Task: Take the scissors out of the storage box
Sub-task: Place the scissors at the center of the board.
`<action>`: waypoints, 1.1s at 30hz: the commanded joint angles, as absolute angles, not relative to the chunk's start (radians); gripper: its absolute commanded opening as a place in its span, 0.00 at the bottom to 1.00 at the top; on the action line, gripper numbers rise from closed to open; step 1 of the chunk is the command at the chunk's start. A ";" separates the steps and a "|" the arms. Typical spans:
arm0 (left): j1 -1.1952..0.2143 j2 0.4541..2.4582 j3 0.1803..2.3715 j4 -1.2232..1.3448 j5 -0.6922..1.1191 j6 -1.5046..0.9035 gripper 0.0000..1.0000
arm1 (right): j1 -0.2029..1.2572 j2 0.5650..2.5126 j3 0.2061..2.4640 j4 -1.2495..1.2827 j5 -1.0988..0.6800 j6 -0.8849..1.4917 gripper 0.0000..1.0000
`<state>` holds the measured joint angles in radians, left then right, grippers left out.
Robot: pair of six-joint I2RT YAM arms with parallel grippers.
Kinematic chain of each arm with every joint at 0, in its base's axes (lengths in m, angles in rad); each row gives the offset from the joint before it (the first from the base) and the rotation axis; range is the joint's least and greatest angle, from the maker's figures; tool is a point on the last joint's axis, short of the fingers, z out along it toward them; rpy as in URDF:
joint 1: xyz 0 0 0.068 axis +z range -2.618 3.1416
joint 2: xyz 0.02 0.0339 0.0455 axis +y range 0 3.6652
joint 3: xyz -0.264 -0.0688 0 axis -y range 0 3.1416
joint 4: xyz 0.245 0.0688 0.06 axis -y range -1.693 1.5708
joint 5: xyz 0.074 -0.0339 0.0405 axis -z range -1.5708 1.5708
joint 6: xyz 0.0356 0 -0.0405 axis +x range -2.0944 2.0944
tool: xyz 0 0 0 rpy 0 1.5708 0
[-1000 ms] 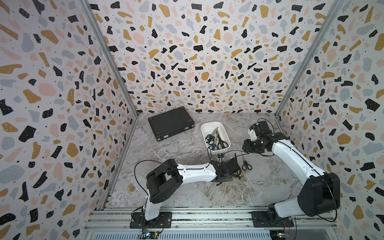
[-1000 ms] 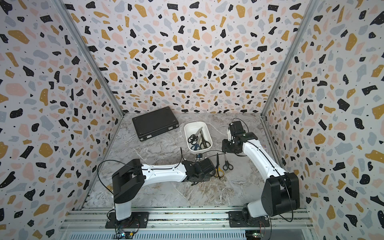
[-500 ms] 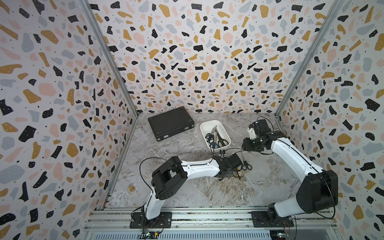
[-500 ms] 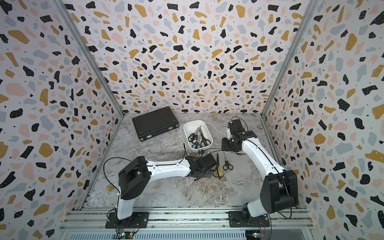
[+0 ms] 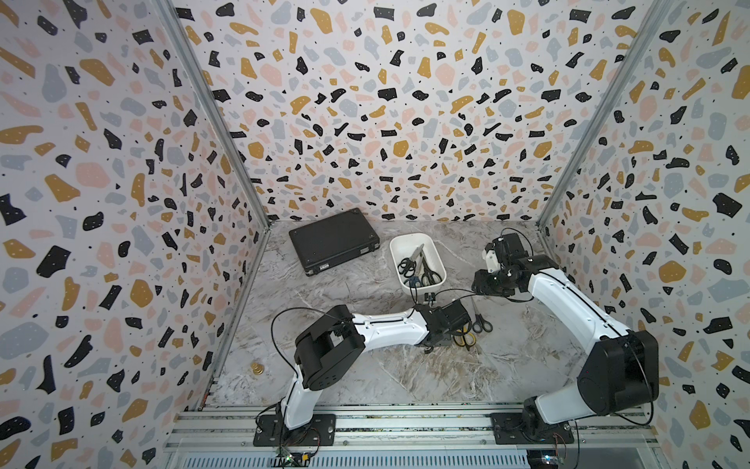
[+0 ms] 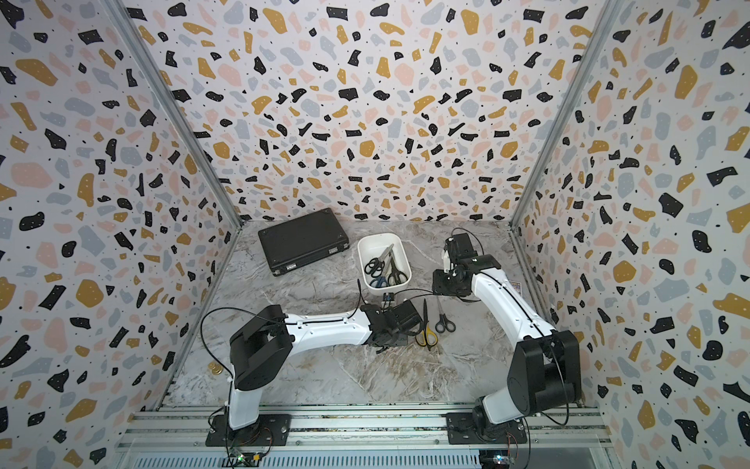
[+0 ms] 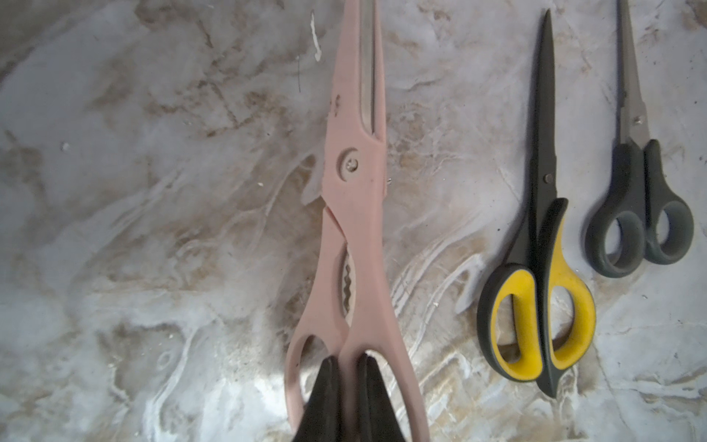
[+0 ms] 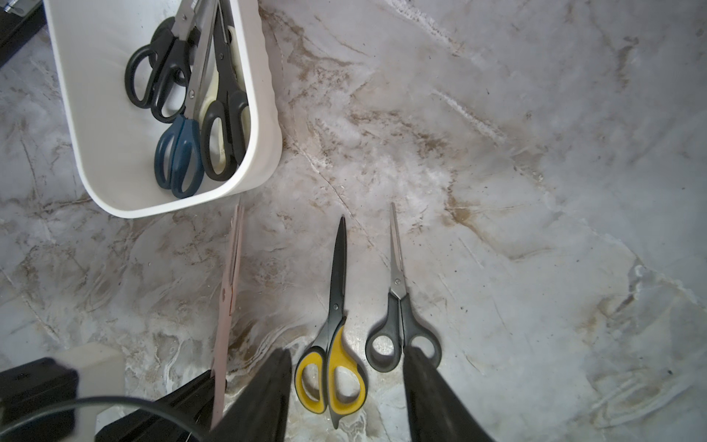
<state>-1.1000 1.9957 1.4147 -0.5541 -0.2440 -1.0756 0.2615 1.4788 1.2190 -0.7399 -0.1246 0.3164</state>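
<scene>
Left wrist view: my left gripper (image 7: 346,386) pinches the pink scissors (image 7: 354,214) by the middle of the handles, a finger in each loop.
Right gripper (image 8: 346,398) apart, empty; released while seemingly tilted, they could tip onto the yellow-and-black scissors (image 7: 537,268).

7 pairs of scissors are counted: 4 in the storage box (image 8: 264,126), namely 2 black (image 8: 153,76) (image 8: 225,114), 1 blue (image 8: 180,160) and 1 cream (image 8: 212,99), and 3 outside it, pink (image 7: 355,214), yellow-and-black (image 7: 535,291) and grey (image 7: 639,214). 1 storage box, 1 black case (image 5: 332,239) and 2 arms are counted.
</scene>
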 commanded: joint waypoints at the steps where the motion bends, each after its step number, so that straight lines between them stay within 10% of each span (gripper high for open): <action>1: -1.092 2.041 1.439 -0.584 -0.225 -1.064 0.01 | 0.265 1.471 1.250 -0.746 -0.125 0.314 0.53; 33: -0.988 1.715 1.424 -0.593 -0.411 -0.704 0.43 | 0.275 1.531 1.347 -0.765 -0.132 0.320 0.53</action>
<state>-1.0439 1.7344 1.4017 -0.5598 -0.3244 -0.8627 0.2680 1.5188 1.2869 -0.7425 -0.1375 0.3202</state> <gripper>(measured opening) 0.409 0.533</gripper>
